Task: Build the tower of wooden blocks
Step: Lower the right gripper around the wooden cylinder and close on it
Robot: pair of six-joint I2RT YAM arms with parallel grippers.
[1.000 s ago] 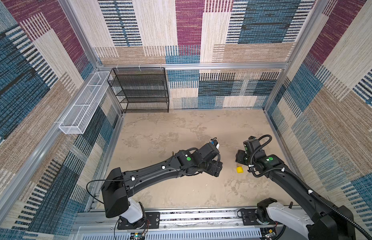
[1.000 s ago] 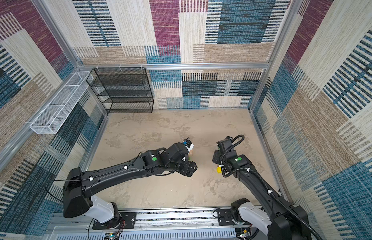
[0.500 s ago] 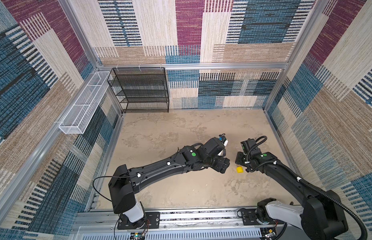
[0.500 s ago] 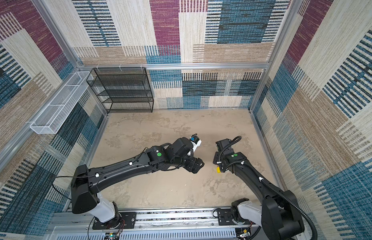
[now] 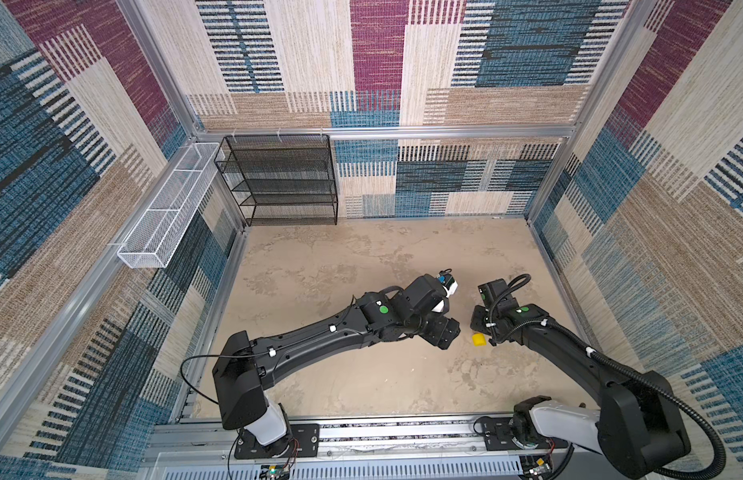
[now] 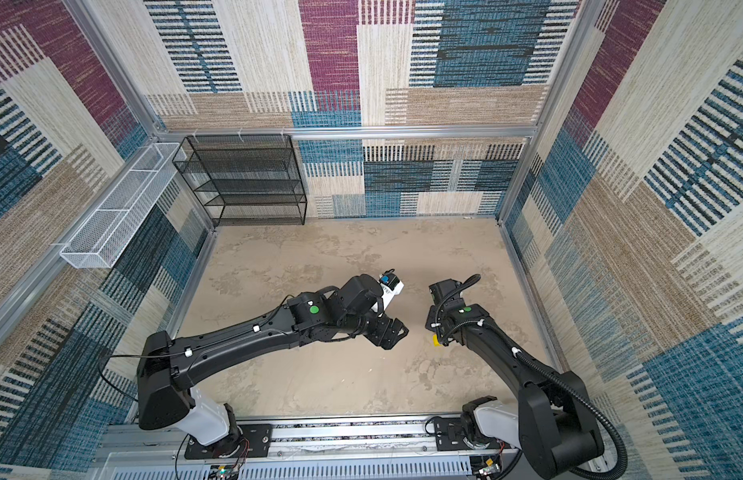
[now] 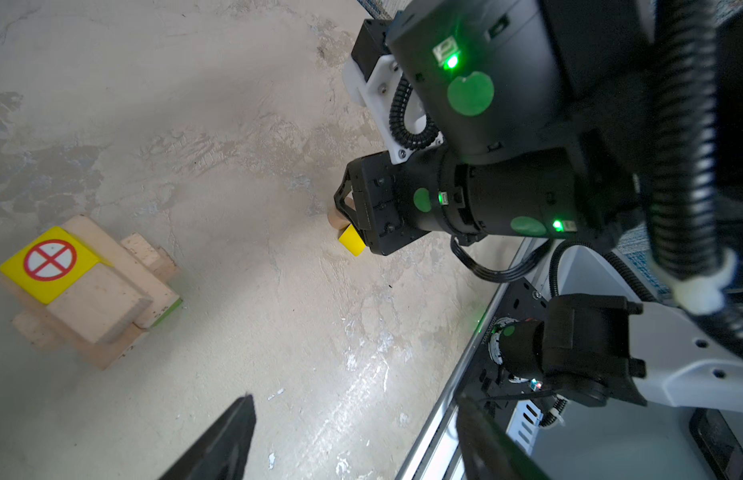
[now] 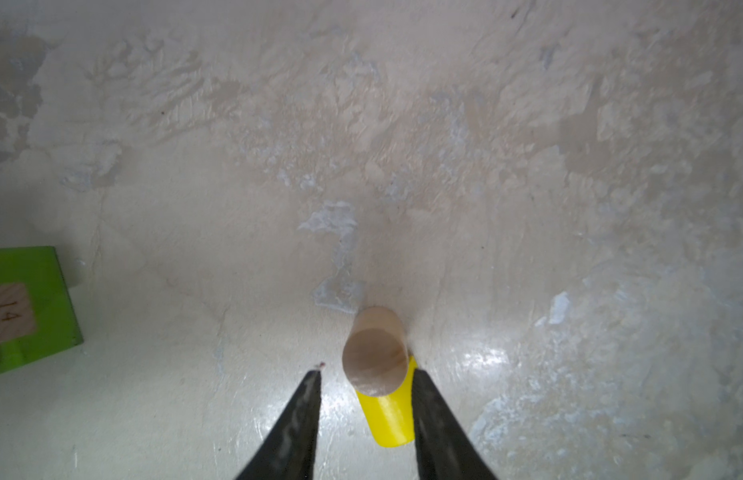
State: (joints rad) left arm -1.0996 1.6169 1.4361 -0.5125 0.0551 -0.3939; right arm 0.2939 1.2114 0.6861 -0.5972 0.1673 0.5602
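Starting in both top views: your right gripper [image 5: 481, 322] sits right of centre in the lower half of the frame. The yellow cylinder [image 5: 479, 339] peeks out just below it on the table [image 5: 361, 374], and your left gripper [image 5: 444, 334] hangs just beside, at centre. (Mia)

And the wood block tower? I can't find it up there, and the left arm may be covering it. Don't swing that arm blind. (Tom)

Left wrist view now: the wood block tower [image 7: 91, 291] stands well apart from the right gripper [image 7: 349, 208], with the red-marked yellow cube [image 7: 49, 266] up top and tan bricks [image 7: 145, 257] crossed beneath. Your left gripper [image 7: 353, 440] is spread wide with nothing between its jaws. (Mia)

Right wrist view, the one to trust. Your right gripper [image 8: 367, 411] is drawn narrow, straddling the yellow cylinder [image 8: 388, 419] and the tan round piece [image 8: 376, 357], which look to be touching. One jaw meets the yellow side and a gap shows at the other. No grip yet, I'd say. (Tom)

Pick one piece! I judge the tan one could get pinched first and roll the yellow away. Centre up, squeeze slowly across the round side, lift straight. (Mia)

Then carry it toward the green oblong block [image 8: 37, 299] at the tower's foot and set down softly. That crossed stack looks easy to nudge. (Tom)
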